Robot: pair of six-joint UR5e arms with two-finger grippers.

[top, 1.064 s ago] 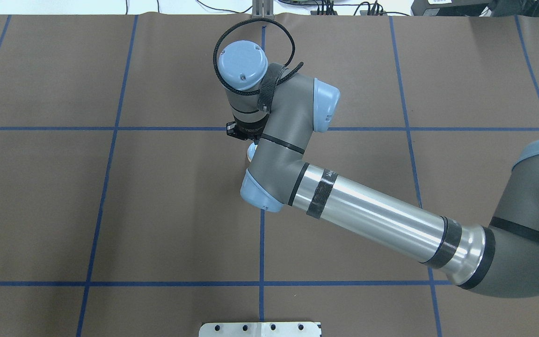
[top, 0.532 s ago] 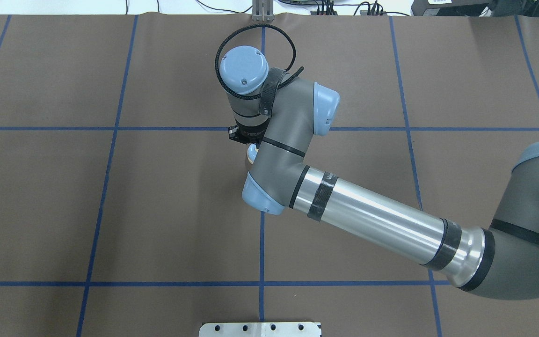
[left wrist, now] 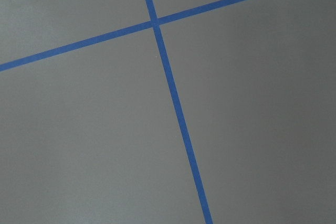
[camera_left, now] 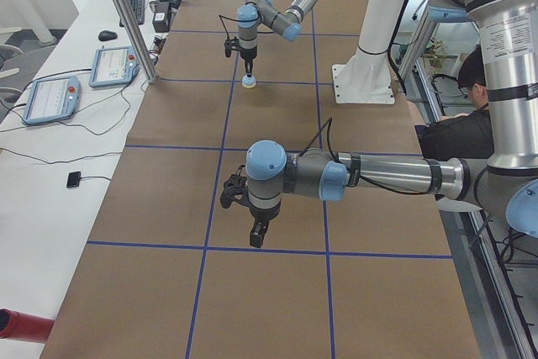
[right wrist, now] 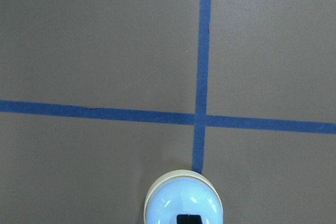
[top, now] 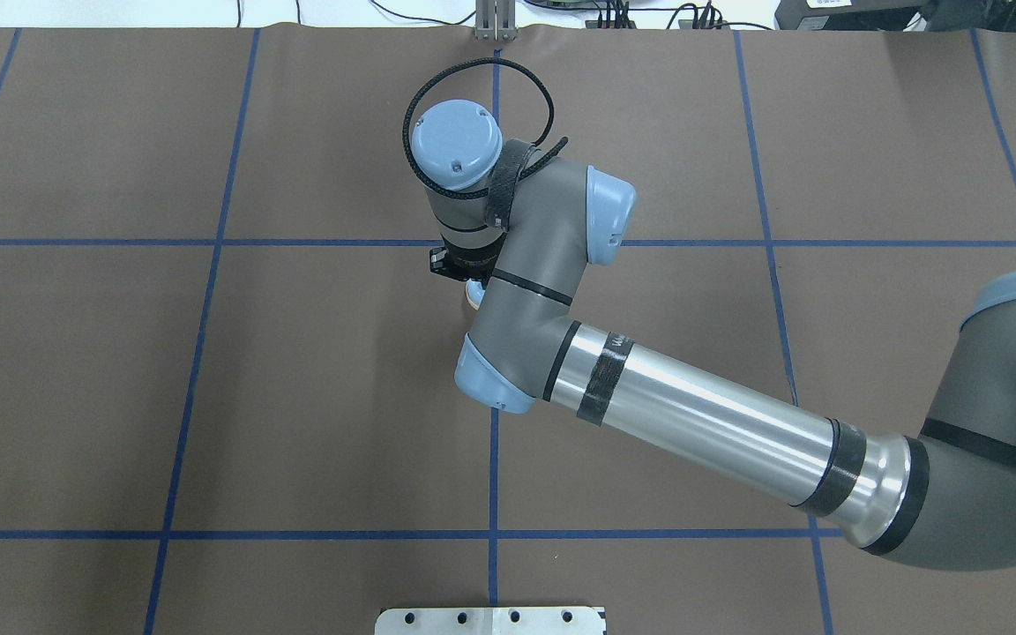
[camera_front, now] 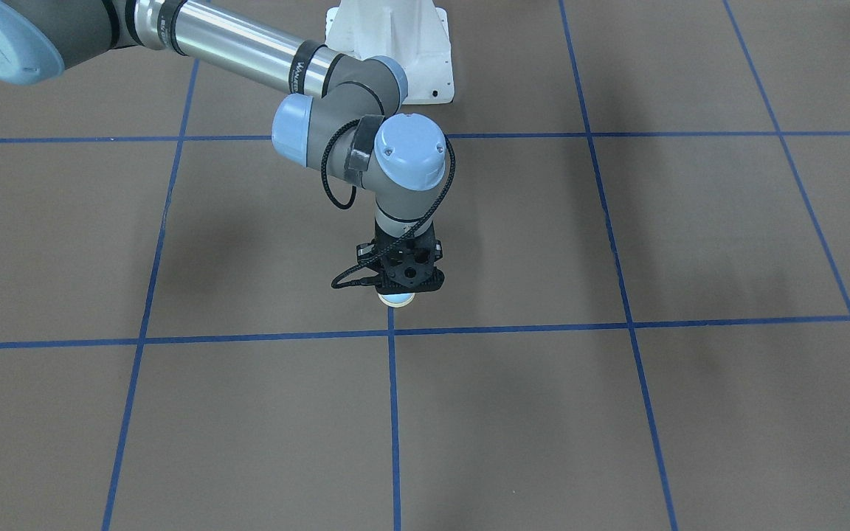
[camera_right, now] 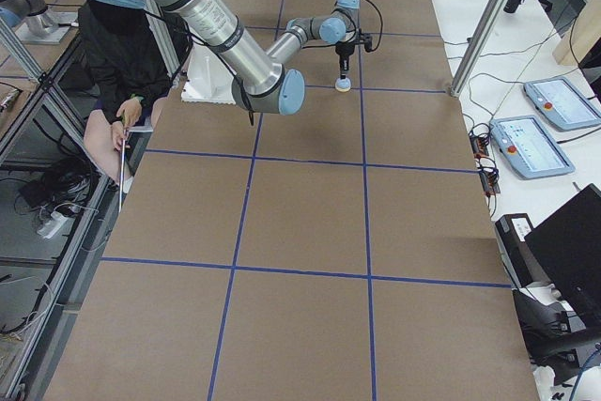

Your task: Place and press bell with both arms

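Brown table (top: 296,397), taped in blue grid.

Item 1, bell (right wrist: 182,200): mid-table, just on robot's side of a tape cross (right wrist: 199,118), under right claw (camera_front: 399,287). Base is seated on table.

Item 2, risks (judged).
(a) If claw is opened against bell, bell may be tipped or rolled off spot.
(b) If claw is raised w/o full press, bell may be left unrung.
(c) Bell looks small and light; an off-centre press may cause it to be skidded, not rung.
(d) Right arm (top: 693,414) is stacked over bell; unless it is cleared first, approach by left arm (camera_left: 378,176) may be blocked, collision poss.

Item 3, pose.
Right arm: extended to centre line, forearm approx. level, wrist vert., claw pointed straight down and closed on nothing, just over bell's top.
Left arm: extended over table well apart from bell, left claw (camera_left: 256,229) pointed down at bare table; open or closed cannot be told.
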